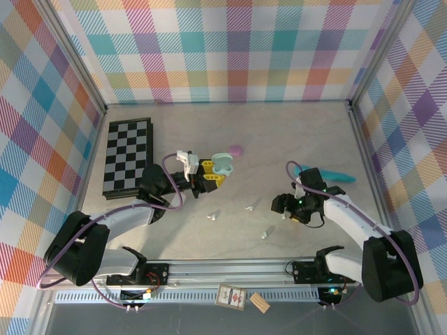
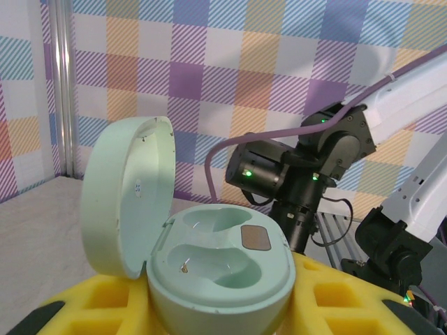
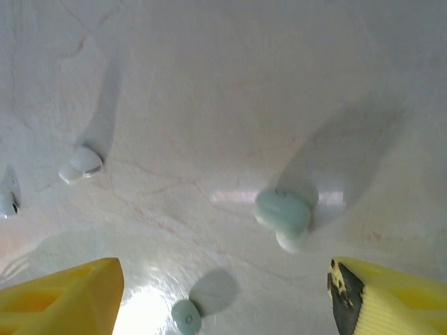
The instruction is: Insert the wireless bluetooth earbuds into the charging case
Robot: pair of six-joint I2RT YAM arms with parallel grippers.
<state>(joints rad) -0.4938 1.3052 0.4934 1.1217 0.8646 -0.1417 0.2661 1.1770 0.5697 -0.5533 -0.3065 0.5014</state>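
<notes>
The mint charging case (image 2: 222,262) stands open, lid (image 2: 126,195) tipped up toward the back, both wells empty. My left gripper (image 2: 223,314) is shut on it between yellow fingers (image 2: 349,300); from above the case (image 1: 222,165) sits at that gripper (image 1: 211,179), left of centre. Several tiny pale earbuds lie loose on the table. In the right wrist view one earbud (image 3: 282,216) lies ahead on the right, a small one (image 3: 187,317) between the fingers, another (image 3: 80,164) far left. My right gripper (image 3: 223,307) hangs open above them, holding nothing. From above it (image 1: 281,206) is right of the earbuds (image 1: 249,207).
A folded chessboard (image 1: 128,155) lies at the left. A long teal wand (image 1: 330,174) lies behind the right arm, and a small pink object (image 1: 236,149) behind the case. Plaid walls enclose the table on three sides.
</notes>
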